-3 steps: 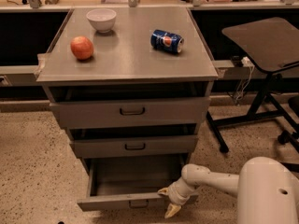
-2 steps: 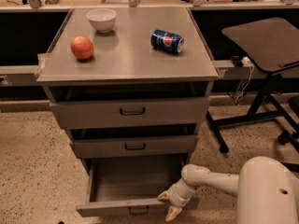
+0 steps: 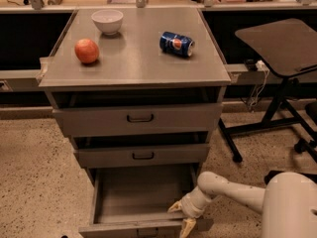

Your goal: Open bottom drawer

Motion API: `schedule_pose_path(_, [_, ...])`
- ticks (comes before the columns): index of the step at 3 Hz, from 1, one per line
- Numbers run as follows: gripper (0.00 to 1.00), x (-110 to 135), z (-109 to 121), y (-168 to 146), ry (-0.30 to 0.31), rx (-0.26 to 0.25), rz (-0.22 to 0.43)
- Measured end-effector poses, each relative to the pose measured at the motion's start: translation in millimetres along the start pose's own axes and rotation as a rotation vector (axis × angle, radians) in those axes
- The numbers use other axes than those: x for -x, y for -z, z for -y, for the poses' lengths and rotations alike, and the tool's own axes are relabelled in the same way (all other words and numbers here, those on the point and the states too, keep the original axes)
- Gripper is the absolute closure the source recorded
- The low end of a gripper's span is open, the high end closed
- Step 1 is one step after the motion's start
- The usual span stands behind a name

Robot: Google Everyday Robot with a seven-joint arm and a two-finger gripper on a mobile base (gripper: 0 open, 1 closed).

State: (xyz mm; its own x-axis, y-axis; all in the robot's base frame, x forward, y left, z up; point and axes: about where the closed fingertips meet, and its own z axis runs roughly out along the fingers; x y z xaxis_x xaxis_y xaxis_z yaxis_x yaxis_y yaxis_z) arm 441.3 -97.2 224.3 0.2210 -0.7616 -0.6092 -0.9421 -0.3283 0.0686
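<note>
While jaws, parted, straddle its front's right end, bottom drawer (image 3: 124,228) open

One high view, facing the bench front-on.

You look down and forward at the bench (image 3: 133,63) from in front of it, a little right of its centre. Its near edge runs across the middle of the frame and its far edge lies close under the top border. You stand near: the top fills most of the width. The bottom drawer (image 3: 143,195) reaches the lower border, and the gripper (image 3: 182,217) sits below the near right corner, at that drawer's front.
</note>
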Motion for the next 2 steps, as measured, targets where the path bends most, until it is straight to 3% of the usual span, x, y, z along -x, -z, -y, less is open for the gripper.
schedule_pose_path(1, [0.00, 12.7, 10.0, 48.5, 0.019, -0.103, 0.033])
schedule_pose_path(2, [0.00, 12.7, 10.0, 48.5, 0.019, -0.103, 0.033])
